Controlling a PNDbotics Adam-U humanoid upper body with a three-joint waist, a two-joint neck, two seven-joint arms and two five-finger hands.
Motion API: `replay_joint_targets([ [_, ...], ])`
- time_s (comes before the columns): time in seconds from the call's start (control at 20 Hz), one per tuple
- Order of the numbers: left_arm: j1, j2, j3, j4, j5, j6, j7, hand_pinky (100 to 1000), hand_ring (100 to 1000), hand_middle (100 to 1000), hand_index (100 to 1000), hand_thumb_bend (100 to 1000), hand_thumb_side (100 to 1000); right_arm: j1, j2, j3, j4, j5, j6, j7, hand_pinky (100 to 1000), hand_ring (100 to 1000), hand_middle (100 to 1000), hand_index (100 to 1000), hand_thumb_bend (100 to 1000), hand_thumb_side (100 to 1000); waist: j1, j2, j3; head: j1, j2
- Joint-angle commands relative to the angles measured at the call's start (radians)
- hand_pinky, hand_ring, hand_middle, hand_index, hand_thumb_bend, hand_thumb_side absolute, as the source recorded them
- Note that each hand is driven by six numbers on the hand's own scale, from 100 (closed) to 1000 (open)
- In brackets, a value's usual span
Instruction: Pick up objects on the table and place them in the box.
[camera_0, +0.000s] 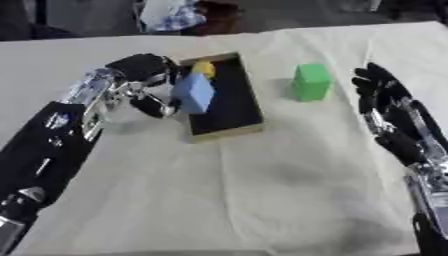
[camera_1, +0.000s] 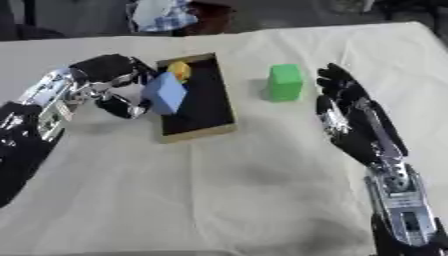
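Blue cube block (camera_0: 194, 93) gripped by left hand (camera_0: 144, 75) over black tray-box (camera_0: 229, 107); green block (camera_0: 310, 82) at 3 o'clock; right hand (camera_1: 350, 112) open.

Your left hand (camera_0: 144, 70) is black, with dark fingers and a thumb joined to a silver wrist section, and behind it the forearm turns into a glossy black shell with small pale markings. Your right hand (camera_1: 346, 107) is black too, its fingers dark and slim, with silver metal links along the wrist and a grey forearm segment.
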Motion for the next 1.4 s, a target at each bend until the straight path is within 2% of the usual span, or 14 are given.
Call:
replay_joint_targets([
  [0.05, -0.010, -0.008, 0.008, 0.024, -0.019, -0.004, 0.047, 735, 639, 610, 797, 100, 266, -0.013, -0.008, 0.001, -0.010, -0.004, -0.002, 0.002, 969, 942, 917, 996, 100, 518, -0.016, -0.017, 0.000, -0.003, 0.005],
  [0.9, -0.046, 0.016, 0.030, -0.099, 0.101, 0.050, 0.068, 740, 622, 599, 803, 100, 247, -0.015, -0.004, 0.003, -0.010, -0.004, -0.003, 0.006, 970, 943, 918, 996, 100, 517, -0.018, -0.021, -0.004, -0.003, 0.005],
  [1.1, -0.015, 0.038, 0.042, -0.140, 0.146, 0.059, 0.072, 748, 616, 607, 802, 100, 244, -0.023, -0.009, -0.002, -0.008, 0.003, -0.003, 0.004, 969, 942, 912, 995, 100, 512, -0.016, -0.021, -0.003, -0.007, 0.005],
  [1.3, 0.042, 0.071, 0.060, -0.224, 0.251, 0.084, 0.078, 761, 610, 611, 800, 100, 246, -0.056, -0.034, -0.003, 0.009, 0.021, -0.007, 0.006, 966, 942, 908, 996, 100, 499, -0.015, -0.021, 0.002, -0.013, 0.005],
  [1.4, 0.085, 0.092, 0.068, -0.288, 0.335, 0.095, 0.084, 768, 607, 610, 798, 100, 315, -0.091, -0.063, -0.003, 0.032, 0.040, -0.013, 0.011, 964, 942, 908, 997, 100, 487, -0.016, -0.021, 0.007, -0.016, 0.005],
])
